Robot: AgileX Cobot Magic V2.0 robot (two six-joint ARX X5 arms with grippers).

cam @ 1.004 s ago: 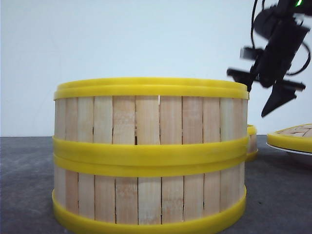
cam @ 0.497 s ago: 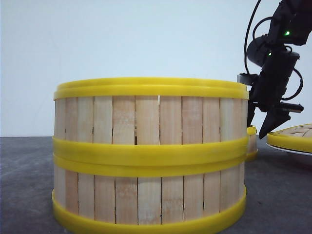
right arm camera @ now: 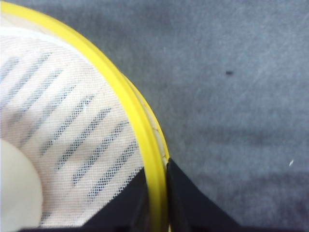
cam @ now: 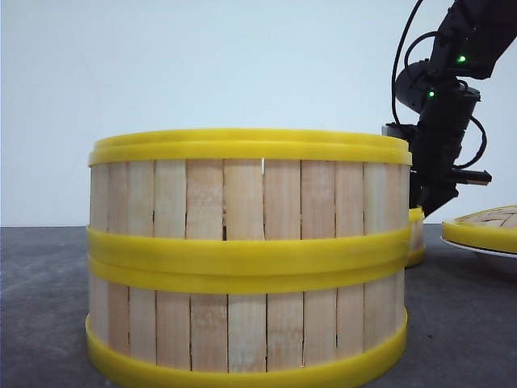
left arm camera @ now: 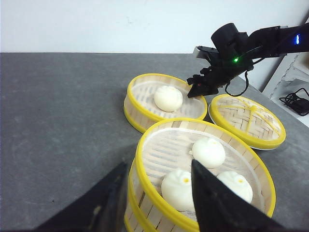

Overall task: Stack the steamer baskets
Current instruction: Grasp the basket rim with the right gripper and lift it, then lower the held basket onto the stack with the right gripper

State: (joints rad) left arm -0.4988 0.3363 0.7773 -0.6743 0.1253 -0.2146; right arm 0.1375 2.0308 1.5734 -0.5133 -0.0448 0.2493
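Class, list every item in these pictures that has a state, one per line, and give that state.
Two-tier stack: stacked, uncovered, three buns inside.
Single basket: on the table, unstacked, one bun inside.
Lid: off, resting on a white plate.
Left hand: open, clear of the stack.
Right hand: fingers either side of the single basket's rim.

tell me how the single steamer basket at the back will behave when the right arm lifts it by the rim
The single basket probably stays stiff: slatted wall, thick yellow bands. The right gripper straddles one side of its rim only, so it may tilt when lifted. The one bun inside could then roll across the cloth liner. The glossy rim might be slippery.
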